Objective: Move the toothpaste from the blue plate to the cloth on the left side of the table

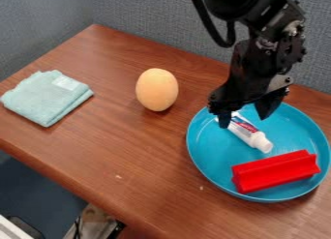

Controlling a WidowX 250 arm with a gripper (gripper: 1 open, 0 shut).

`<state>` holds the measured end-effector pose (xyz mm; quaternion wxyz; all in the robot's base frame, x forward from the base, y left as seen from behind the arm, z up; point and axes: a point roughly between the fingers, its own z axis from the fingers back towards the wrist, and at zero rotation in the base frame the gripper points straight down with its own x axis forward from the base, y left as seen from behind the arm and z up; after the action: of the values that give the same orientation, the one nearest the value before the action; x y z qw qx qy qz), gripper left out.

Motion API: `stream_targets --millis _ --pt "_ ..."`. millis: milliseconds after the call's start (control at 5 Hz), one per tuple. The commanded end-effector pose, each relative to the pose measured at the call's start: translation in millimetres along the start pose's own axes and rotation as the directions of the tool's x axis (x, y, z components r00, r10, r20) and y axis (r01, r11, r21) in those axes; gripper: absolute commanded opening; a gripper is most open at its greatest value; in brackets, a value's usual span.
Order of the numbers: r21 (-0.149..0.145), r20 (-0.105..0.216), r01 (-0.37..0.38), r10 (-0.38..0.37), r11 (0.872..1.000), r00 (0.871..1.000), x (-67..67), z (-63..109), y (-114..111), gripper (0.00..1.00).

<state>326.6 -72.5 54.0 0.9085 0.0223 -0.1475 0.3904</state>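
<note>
My fingers (246,108) spread apart, straddling the crimped end of the toothpaste (245,132), nothing clamped. Toothpaste lies in the blue plate (211,156) beside a red block (276,170). Cloth (45,95) far left on desk (130,146), orange egg (157,89) between.

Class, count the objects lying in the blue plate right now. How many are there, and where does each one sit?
2. The toothpaste lies near the blue plate's middle, below the fingers; the red block lies by the near right rim. Nothing appears hidden.
</note>
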Motion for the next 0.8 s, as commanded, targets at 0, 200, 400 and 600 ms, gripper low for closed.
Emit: stream_targets --millis 0,200,400,600 --pt "-0.027 0.005 -0.032 0.032 0.999 0.999 -1.5 8.6 -12.0 1.0" --pt "-0.021 -0.006 -0.06 0.06 0.998 0.998 -3.8 6.7 -13.0 1.0" --pt "-0.007 -0.023 -0.103 0.103 0.995 0.994 -4.4 5.8 -13.4 1.0" --pt "0.003 -0.035 -0.139 0.139 0.99 0.99 -4.9 4.1 -13.1 1.0"
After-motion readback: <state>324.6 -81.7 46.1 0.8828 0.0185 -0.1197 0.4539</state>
